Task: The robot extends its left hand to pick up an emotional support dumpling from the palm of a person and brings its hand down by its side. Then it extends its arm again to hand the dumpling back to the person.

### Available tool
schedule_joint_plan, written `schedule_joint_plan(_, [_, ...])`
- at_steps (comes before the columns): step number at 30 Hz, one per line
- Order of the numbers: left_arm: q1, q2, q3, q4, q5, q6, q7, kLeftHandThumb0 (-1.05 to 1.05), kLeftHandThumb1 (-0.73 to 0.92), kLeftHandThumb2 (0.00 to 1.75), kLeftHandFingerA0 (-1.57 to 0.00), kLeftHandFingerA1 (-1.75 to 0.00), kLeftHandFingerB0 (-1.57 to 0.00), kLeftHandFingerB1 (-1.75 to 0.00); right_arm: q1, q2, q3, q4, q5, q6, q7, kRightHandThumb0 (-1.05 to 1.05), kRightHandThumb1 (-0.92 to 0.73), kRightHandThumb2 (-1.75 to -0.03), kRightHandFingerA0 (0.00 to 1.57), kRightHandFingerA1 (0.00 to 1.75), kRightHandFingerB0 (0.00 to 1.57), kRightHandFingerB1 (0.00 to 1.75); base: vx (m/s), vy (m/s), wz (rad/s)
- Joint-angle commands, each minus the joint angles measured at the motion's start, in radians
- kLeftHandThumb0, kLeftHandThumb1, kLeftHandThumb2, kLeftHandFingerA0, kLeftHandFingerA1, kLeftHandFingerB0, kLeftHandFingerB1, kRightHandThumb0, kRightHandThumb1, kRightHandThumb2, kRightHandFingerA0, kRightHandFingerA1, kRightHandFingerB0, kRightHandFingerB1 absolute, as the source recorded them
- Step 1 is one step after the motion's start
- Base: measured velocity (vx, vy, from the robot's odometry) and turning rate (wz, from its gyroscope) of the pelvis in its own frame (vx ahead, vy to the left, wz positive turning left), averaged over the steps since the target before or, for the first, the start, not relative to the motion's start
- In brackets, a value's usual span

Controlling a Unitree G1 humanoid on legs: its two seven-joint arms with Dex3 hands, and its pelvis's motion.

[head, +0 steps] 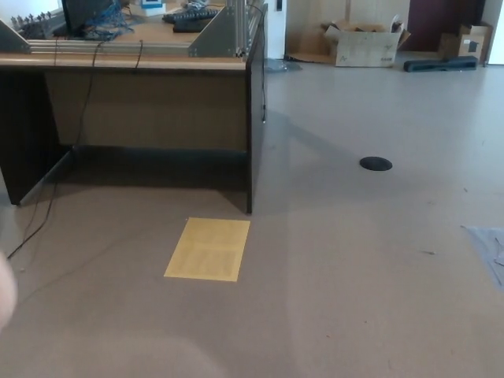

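Note:
Only a pale pink blurred sliver of the emotional support dumpling (pixel 5 293) shows in the head view, at the left edge low down. Neither my left hand nor its arm shows beside it, so what holds the dumpling is hidden. My right hand is out of the picture too. No person appears.
A dark wooden desk (pixel 157 63) with cables and metal brackets stands at the back left. A yellow sheet (pixel 209 249) lies on the floor before it. A black round disc (pixel 376 164) sits in the floor at the right, and cardboard boxes (pixel 366 41) stand far back.

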State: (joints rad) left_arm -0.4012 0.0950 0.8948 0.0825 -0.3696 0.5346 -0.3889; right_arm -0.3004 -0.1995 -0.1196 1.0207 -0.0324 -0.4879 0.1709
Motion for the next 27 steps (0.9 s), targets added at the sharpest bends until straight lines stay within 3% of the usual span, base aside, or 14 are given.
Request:
schedule_joint_plan(1, [0.130, 0.114, 0.129, 0.253, -0.232, 0.276, -0.043, -0.35, 0.82, 0.66, -1.08, -1.38, -0.78, -0.81, 0.013, -0.022, -0.026, 0.012, 0.035, 0.004, 0.013, -0.58, -0.49, -0.83, 0.63, 0.59, 0.37, 0.47, 0.00, 0.000, 0.00])
schedule_joint_plan(4, [0.132, 0.141, 0.128, 0.316, -0.225, 0.267, -0.043, -0.34, 0.83, 0.68, -1.05, -1.47, -0.69, -0.92, 0.006, -0.018, -0.029, 0.010, 0.034, 0.024, 0.007, -0.58, -0.49, -0.82, 0.61, 0.58, 0.36, 0.47, 0.00, 0.000, 0.00])
schedule_joint_plan(7, [0.136, 0.173, 0.131, 0.397, -0.236, 0.277, -0.032, -0.36, 0.79, 0.66, -1.07, -1.44, -0.72, -0.76, 0.003, -0.018, -0.028, 0.006, 0.031, 0.037, 0.009, -0.59, -0.49, -0.83, 0.61, 0.58, 0.36, 0.46, 0.00, 0.000, 0.00])
schedule_joint_plan(12, [0.146, 0.197, 0.105, 0.441, -0.254, 0.262, -0.038, -0.38, 0.78, 0.66, -1.03, -1.48, -0.73, -0.72, 0.003, -0.016, -0.030, 0.000, 0.034, 0.048, 0.010, -0.59, -0.49, -0.82, 0.60, 0.57, 0.36, 0.46, 0.00, 0.000, 0.00])
schedule_joint_plan(22, [0.149, 0.210, 0.063, 0.422, -0.296, 0.236, 0.000, -0.38, 0.76, 0.65, -1.08, -1.44, -0.78, -0.69, -0.001, -0.020, -0.028, 0.002, 0.037, 0.047, 0.016, -0.60, -0.49, -0.83, 0.63, 0.58, 0.36, 0.46, 0.00, 0.000, 0.00])
schedule_joint_plan(23, [0.151, 0.201, 0.043, 0.394, -0.291, 0.195, -0.022, -0.28, 0.79, 0.67, -1.03, -1.43, -0.77, -0.82, -0.001, -0.022, -0.026, -0.001, 0.033, 0.051, 0.013, -0.61, -0.49, -0.83, 0.61, 0.57, 0.36, 0.46, 0.00, 0.000, 0.00])
schedule_joint_plan(24, [0.152, 0.198, 0.037, 0.386, -0.290, 0.182, -0.028, -0.28, 0.79, 0.67, -1.03, -1.43, -0.77, -0.82, -0.002, -0.023, -0.025, -0.002, 0.032, 0.052, 0.012, -0.61, -0.49, -0.83, 0.61, 0.57, 0.36, 0.46, 0.00, 0.000, 0.00])
schedule_joint_plan(25, [0.134, 0.190, 0.034, 0.350, -0.310, 0.189, -0.015, -0.31, 0.79, 0.65, -1.08, -1.33, -0.84, -0.78, -0.006, -0.024, -0.025, -0.004, 0.032, 0.055, 0.012, -0.61, -0.49, -0.83, 0.61, 0.57, 0.36, 0.46, 0.00, 0.000, 0.00])
schedule_joint_plan(27, [0.118, 0.186, 0.028, 0.325, -0.327, 0.192, -0.003, -0.32, 0.79, 0.65, -1.07, -1.33, -0.84, -0.77, -0.010, -0.026, -0.024, -0.006, 0.031, 0.060, 0.011, -0.61, -0.49, -0.83, 0.61, 0.57, 0.36, 0.46, 0.00, 0.000, 0.00])
